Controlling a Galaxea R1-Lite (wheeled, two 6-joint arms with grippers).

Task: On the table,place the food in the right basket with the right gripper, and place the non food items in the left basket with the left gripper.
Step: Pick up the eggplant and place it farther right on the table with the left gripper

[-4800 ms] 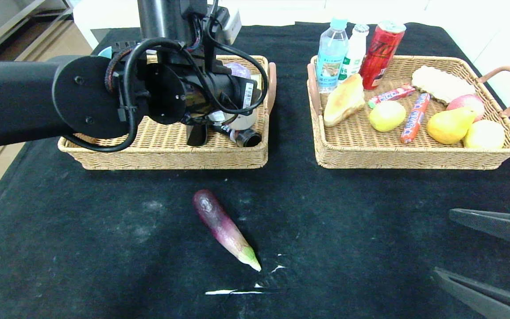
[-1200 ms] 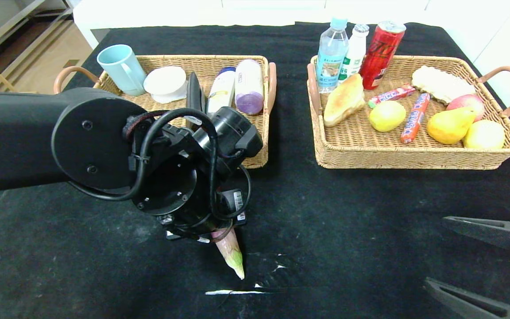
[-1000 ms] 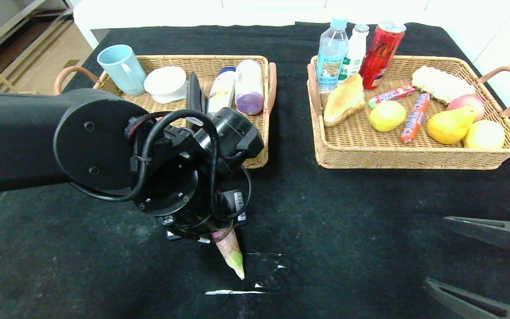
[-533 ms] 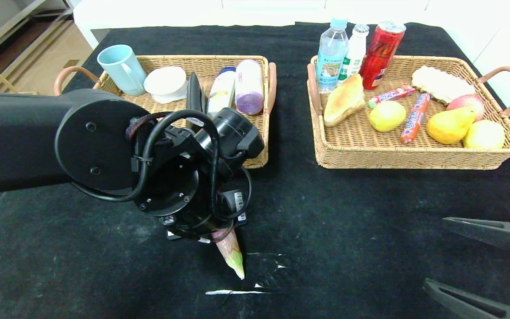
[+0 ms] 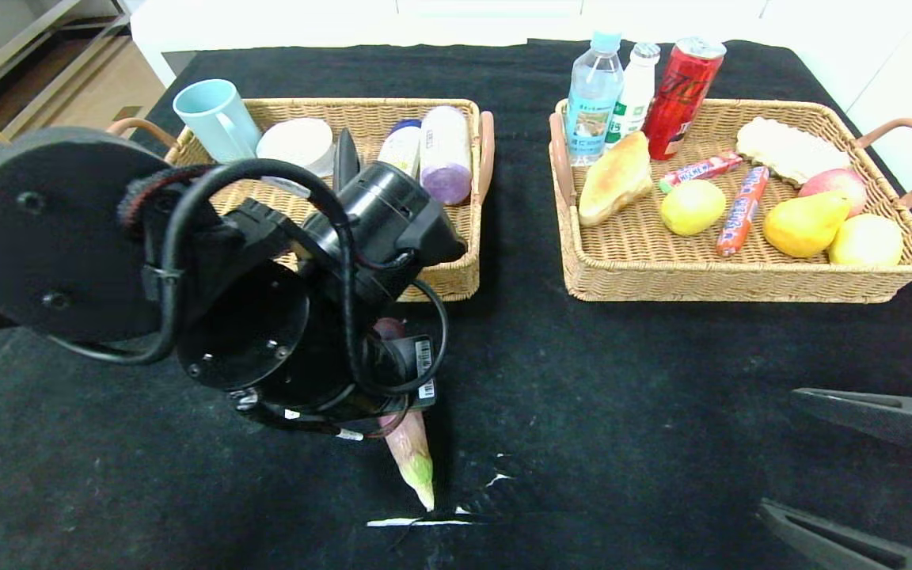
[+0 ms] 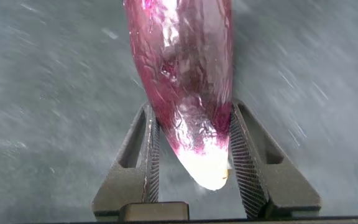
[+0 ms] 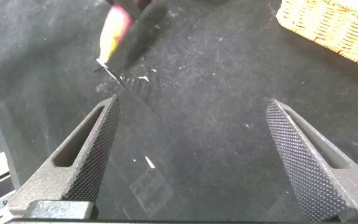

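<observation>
Black tabletop (image 5: 622, 380); left gripper (image 6: 194, 168) fingers (image 6: 151, 158) clamp eggplant (image 6: 185, 81).

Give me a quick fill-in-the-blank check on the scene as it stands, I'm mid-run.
1. The left gripper is shut on the ____.
2. The right gripper, low at the table's near right, is ____.
3. The light blue mug stands at the ____ basket's far corner.
4. The red can stands in the ____ basket.

Missing words: eggplant; open; left; right
</observation>
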